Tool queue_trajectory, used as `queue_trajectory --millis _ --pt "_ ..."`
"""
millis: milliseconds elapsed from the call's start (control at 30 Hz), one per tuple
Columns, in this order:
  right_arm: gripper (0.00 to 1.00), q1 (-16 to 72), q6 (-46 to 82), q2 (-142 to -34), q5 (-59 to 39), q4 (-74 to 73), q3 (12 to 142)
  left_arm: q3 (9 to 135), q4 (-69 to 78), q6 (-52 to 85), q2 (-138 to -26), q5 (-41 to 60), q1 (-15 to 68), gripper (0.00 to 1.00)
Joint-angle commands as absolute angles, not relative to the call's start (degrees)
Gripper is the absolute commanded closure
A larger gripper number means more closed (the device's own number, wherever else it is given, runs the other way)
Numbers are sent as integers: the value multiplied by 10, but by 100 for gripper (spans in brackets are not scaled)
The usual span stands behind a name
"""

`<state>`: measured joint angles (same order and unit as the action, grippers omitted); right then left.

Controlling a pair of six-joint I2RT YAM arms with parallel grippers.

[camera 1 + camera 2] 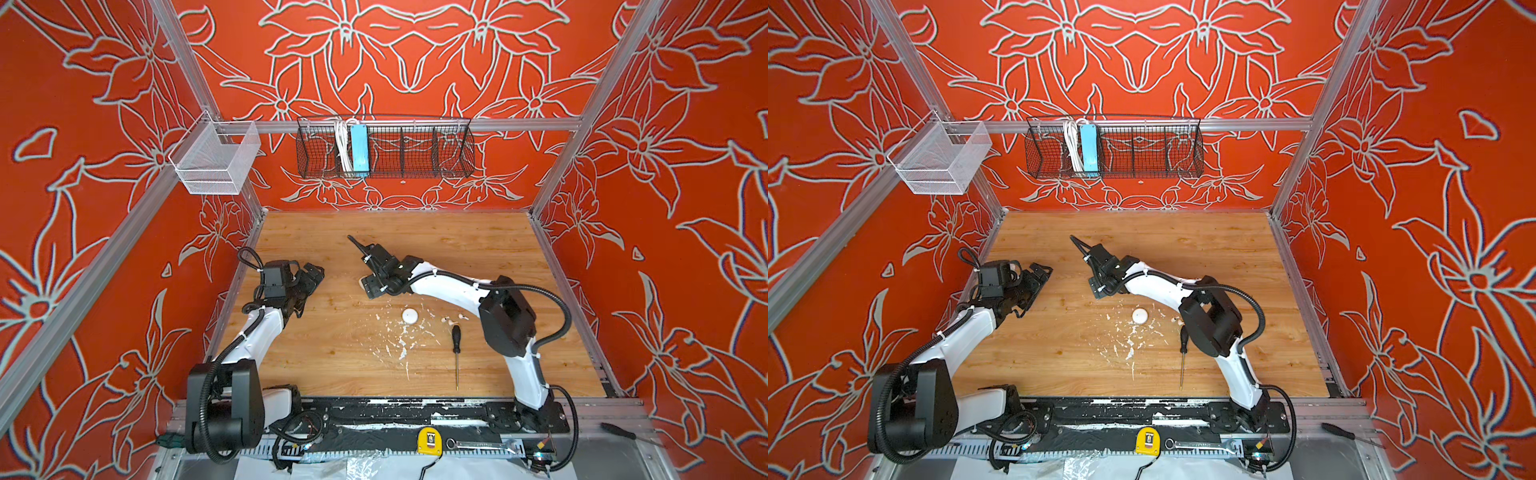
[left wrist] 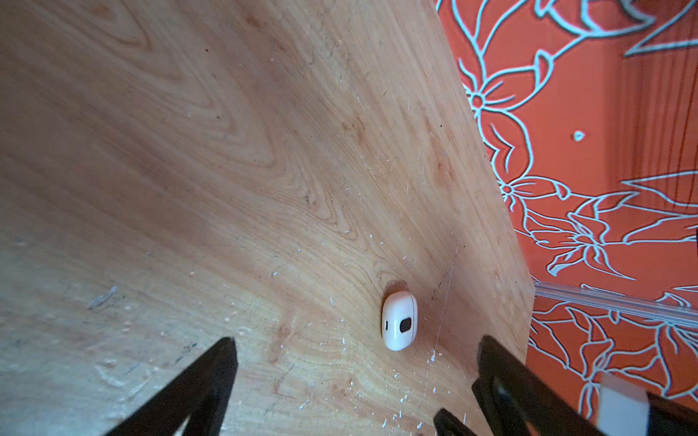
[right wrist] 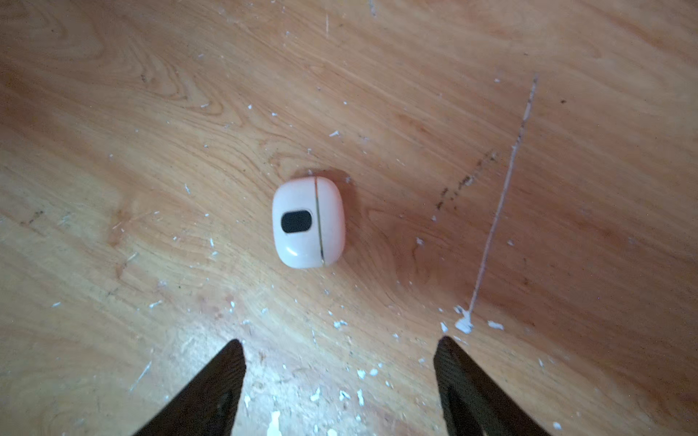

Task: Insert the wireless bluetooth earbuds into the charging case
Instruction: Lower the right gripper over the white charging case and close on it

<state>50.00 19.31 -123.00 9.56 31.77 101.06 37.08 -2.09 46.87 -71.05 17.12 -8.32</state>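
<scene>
Charging case (image 1: 409,314): one round white puck. It lies flat near the middle of the counter (image 1: 316,365), among scattered white paint flecks (image 1: 401,353).

Earbuds (image 1: 447,320): these lie on the counter to the right of the case, near it but not touching. At least two tiny white pieces show; they are too small for an exact count.

Surroundings:
- One screwdriver (image 1: 456,334) lies with its black handle just in front of the earbuds and its shaft pointing at the front edge.
- The right arm (image 1: 440,286) spans the counter behind the case. In a top view its elbow housing (image 1: 1210,320) covers part of the earbuds.
- One white rounded-square box (image 3: 308,222) with a dark oval mark lies beyond the case.

Right gripper (image 3: 340,341): it hangs over the box with the jaws apart. The box lies ahead of the tips, untouched.

Left gripper (image 2: 357,349): the jaws are wide apart and hold nothing. It sits near the left edge, well apart from the case.

Back wall: two baskets.
- One black wire basket (image 1: 415,153) holds a blue power strip (image 1: 359,151) and a white cable (image 1: 341,145).
- One white mesh basket (image 1: 216,162) hangs at the left.

Front rail: one wrench (image 1: 482,445), one yellow item (image 1: 429,440) and a second screwdriver (image 1: 619,432)
</scene>
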Motion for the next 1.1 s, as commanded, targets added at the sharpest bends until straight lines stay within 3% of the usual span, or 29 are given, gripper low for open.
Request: queue_trajectory --millis 0,100,333,733,1067 --pt "19 504 155 -1281 129 387 1084 382 -51 453 -694 163 -88 2" --pt "18 504 131 -1321 147 396 1134 373 -46 449 -675 148 -89 2" --pt "19 504 107 -1389 90 422 1223 379 -54 448 -674 142 -89 2" --pt "32 505 109 -1420 90 423 1225 372 -57 446 -648 133 -89 3" --pt "33 505 104 -1431 103 416 1220 367 -55 446 -626 133 -89 3"
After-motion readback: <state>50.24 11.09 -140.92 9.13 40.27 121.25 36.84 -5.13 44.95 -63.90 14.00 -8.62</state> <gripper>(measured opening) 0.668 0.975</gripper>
